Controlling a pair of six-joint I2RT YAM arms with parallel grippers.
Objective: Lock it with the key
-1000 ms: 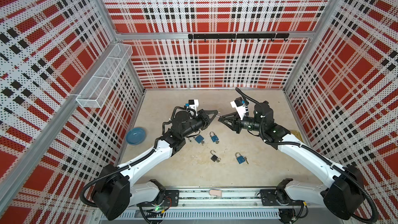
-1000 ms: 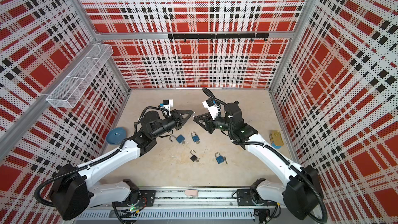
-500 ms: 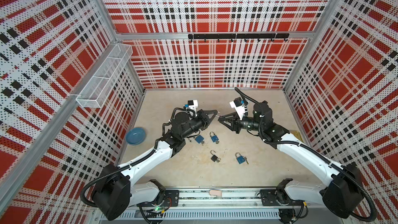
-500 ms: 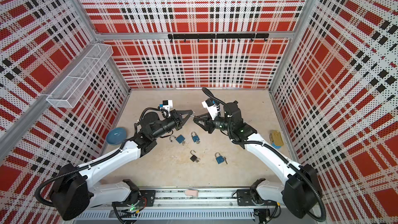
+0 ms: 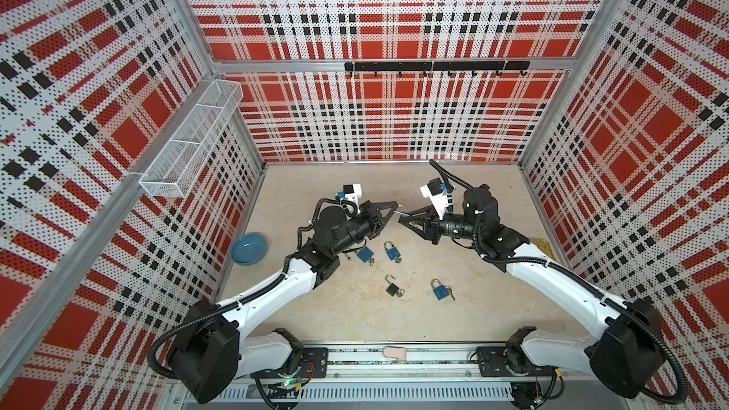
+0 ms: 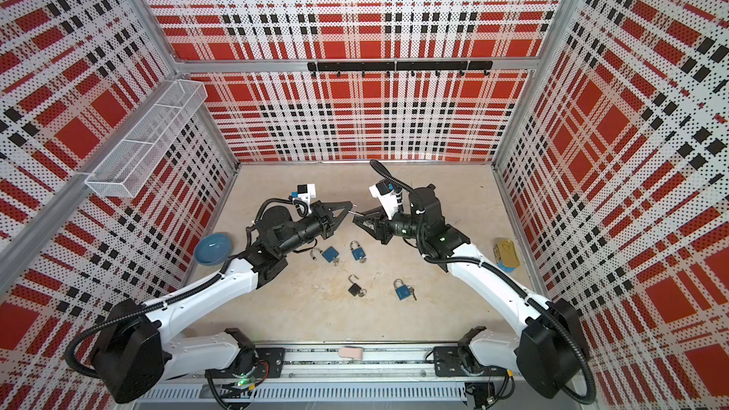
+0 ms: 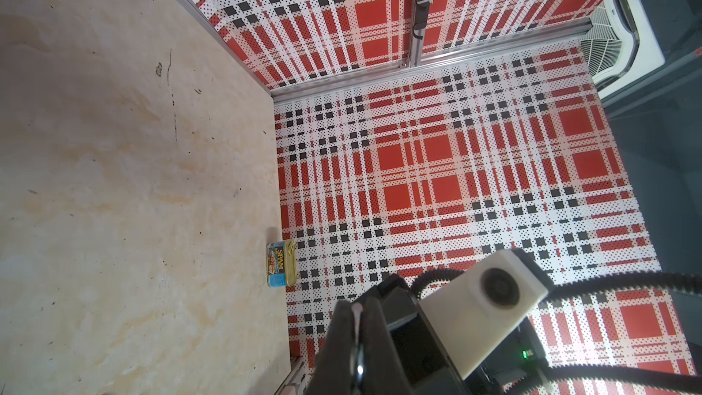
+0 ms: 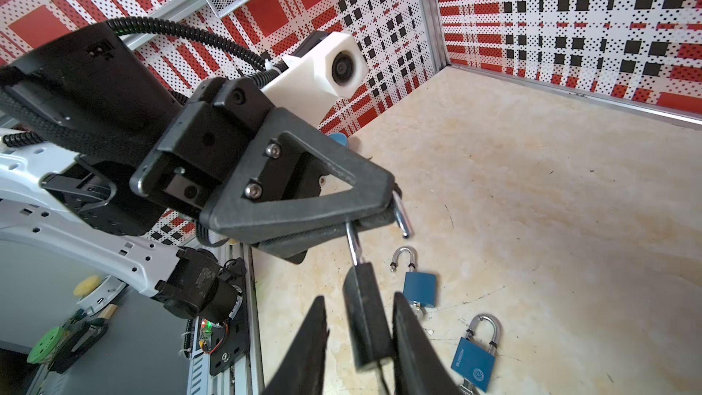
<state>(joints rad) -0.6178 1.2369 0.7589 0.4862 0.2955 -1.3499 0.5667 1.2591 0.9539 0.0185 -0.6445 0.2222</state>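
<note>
My left gripper is raised over the middle of the floor, shut on the silver shackle of a black padlock. The lock's body hangs between the fingers of my right gripper. That gripper is open: one finger touches the body and a gap shows at the other. A small key sticks out of a blue padlock on the floor. Whether a key sits in the held lock I cannot tell.
Under the grippers lie three blue padlocks and a black one with an open shackle. A blue bowl stands by the left wall and a Spam can by the right. A wire basket hangs on the left wall.
</note>
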